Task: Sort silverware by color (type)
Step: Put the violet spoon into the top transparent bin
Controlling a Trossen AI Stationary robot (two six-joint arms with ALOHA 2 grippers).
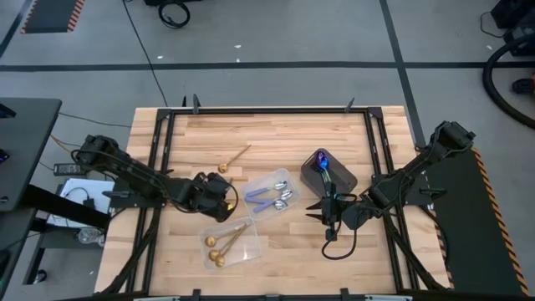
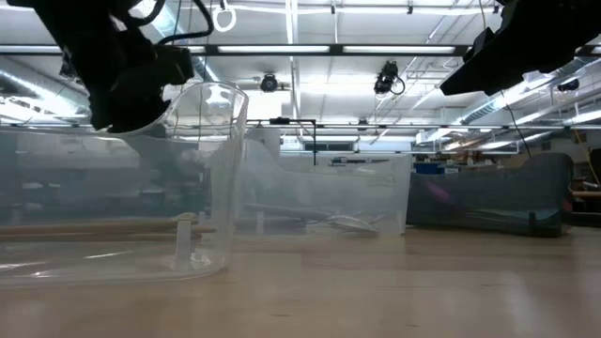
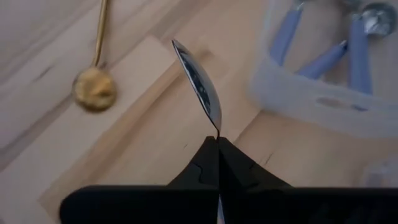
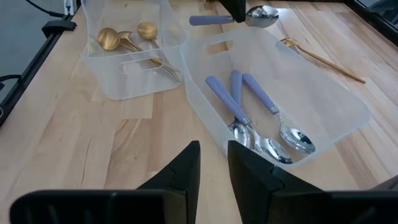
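Both left fingers [image 3: 217, 163] tight on a silver-bowled spoon [image 3: 200, 84].

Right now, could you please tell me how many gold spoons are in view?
4: three in the clear tray nearest the table's front edge, one loose on the table. More may be hidden.

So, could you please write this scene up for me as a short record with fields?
left pincer: shut on the held spoon, lavender handle, beside the middle clear tray
right pincer: open, empty, near the dark grey tray
middle clear tray: three lavender-handled spoons
other clear tray: gold spoons
dark grey tray: an iridescent spoon
loose on table: one gold spoon
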